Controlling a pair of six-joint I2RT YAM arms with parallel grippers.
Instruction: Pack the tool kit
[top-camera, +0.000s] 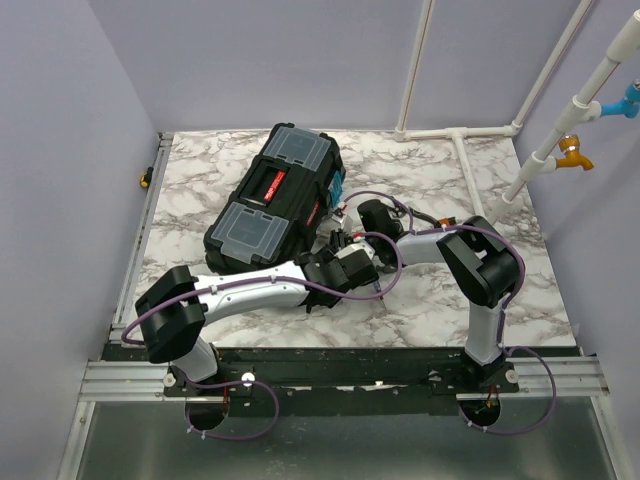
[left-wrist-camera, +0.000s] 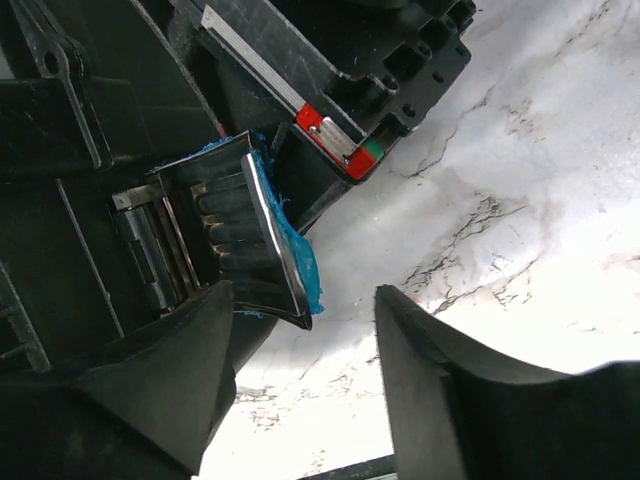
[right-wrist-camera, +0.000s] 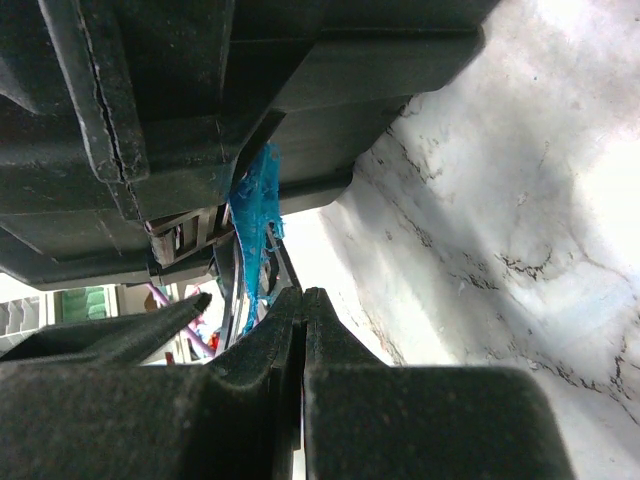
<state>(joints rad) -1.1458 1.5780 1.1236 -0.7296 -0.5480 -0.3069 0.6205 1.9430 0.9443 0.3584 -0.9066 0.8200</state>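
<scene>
The tool kit (top-camera: 275, 195) is a black toolbox with a red lid handle and two grey lid compartments. It lies diagonally on the marble table with its lid facing up. My left gripper (top-camera: 345, 268) is at the box's near right side. In the left wrist view this gripper (left-wrist-camera: 305, 335) is open, and a teal latch (left-wrist-camera: 292, 245) with a metal edge, swung out from the box wall, sits just above its left finger (left-wrist-camera: 170, 390). My right gripper (right-wrist-camera: 303, 297) is shut with nothing in it, its tips right below the teal latch (right-wrist-camera: 255, 200) and the box's dark wall (right-wrist-camera: 150, 120).
The marble table (top-camera: 440, 170) stretches right of the box. White pipes (top-camera: 460, 135) run along the back right. A red and silver part (left-wrist-camera: 330, 138) shows on the box edge. Both arms crowd together at the box's near right side (top-camera: 400, 240).
</scene>
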